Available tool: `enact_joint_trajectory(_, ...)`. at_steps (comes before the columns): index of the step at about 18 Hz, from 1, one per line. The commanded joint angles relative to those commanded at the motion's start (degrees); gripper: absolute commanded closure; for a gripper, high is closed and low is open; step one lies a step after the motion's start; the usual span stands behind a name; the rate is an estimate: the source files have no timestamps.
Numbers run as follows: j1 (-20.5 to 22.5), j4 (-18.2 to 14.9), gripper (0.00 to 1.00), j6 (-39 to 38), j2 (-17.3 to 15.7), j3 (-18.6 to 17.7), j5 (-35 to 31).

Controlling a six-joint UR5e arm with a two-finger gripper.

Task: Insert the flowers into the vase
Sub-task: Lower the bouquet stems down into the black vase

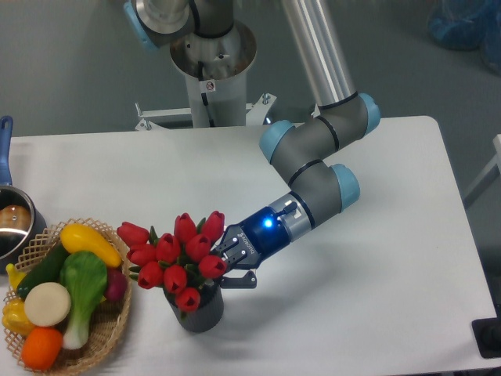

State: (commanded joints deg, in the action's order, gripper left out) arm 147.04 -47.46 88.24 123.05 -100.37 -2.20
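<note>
The flowers (174, 256), red tulips with green leaves, lean left above the vase (200, 309), a small dark grey cylinder near the table's front edge. Their stems reach down into the vase mouth, and the lowest bud hangs over its rim. My gripper (222, 262) comes in from the right above the level of the vase rim. Its dark fingers (241, 280) are closed around the bunch just below the buds. The stems between the fingers are hidden by buds and leaves.
A wicker basket (109, 329) of toy vegetables sits at the front left, close to the vase. A metal pot (12, 223) with a blue handle stands at the left edge. The arm's elbow (313, 168) hangs over the middle of the white table (376, 266).
</note>
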Motion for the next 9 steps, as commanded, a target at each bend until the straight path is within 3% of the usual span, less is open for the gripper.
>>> enact_joint_trajectory(6,0.0,0.0,0.57,0.1,0.0,-0.2,0.0)
enact_joint_trajectory(9,0.3,0.0,0.45,0.2,-0.1,-0.4,0.0)
